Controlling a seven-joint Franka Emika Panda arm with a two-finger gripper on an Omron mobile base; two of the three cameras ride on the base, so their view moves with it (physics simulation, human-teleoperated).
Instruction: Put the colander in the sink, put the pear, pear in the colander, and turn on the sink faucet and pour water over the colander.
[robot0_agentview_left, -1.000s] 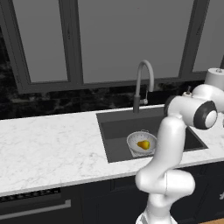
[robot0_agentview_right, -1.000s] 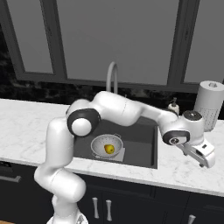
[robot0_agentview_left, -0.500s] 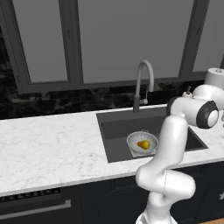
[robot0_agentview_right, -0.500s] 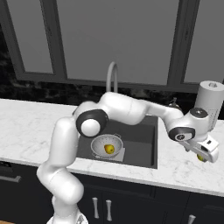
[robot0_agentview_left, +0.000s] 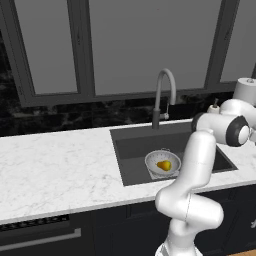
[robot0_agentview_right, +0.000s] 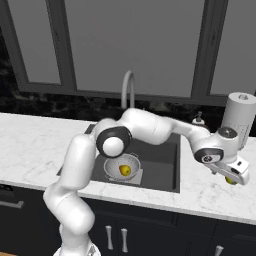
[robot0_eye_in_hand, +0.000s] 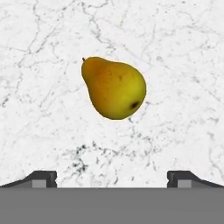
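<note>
So the colander (robot0_agentview_left: 163, 163) is sitting down in the sink (robot0_agentview_left: 135, 150), roughly under the faucet (robot0_agentview_left: 164, 95), and one pear (robot0_agentview_left: 163, 165) is already inside it. That part looks done, judging from how things lie.

The bit that matters now is way over at the right end of the tabletop (robot0_agentview_right: 210, 192). In the right base view the hand (robot0_agentview_right: 233, 174) hangs low over the marble past the sink's right edge, near the white paper towel roll (robot0_agentview_right: 239, 120), with a bit of yellow from the second pear (robot0_agentview_right: 230, 180) peeking out just under it.

From the hand view, the second pear (robot0_eye_in_hand: 114, 87) lies flat on the marble, up toward 12 o'clock from the two fingertips (robot0_eye_in_hand: 41, 178) and slightly left of the midline between them. Its long axis runs from about 10 o'clock to 4 o'clock: the narrow stem end points to 10, the fat round end with the dark blossom spot points to 4.

The hand is spread wide, nothing between its fingers, and the pear is well clear of both tips.

Guessing here, but the robot probably needs to come down over the fruit and maybe roll the wrist a little, so the fingers close across the belly and not along the length.
</note>
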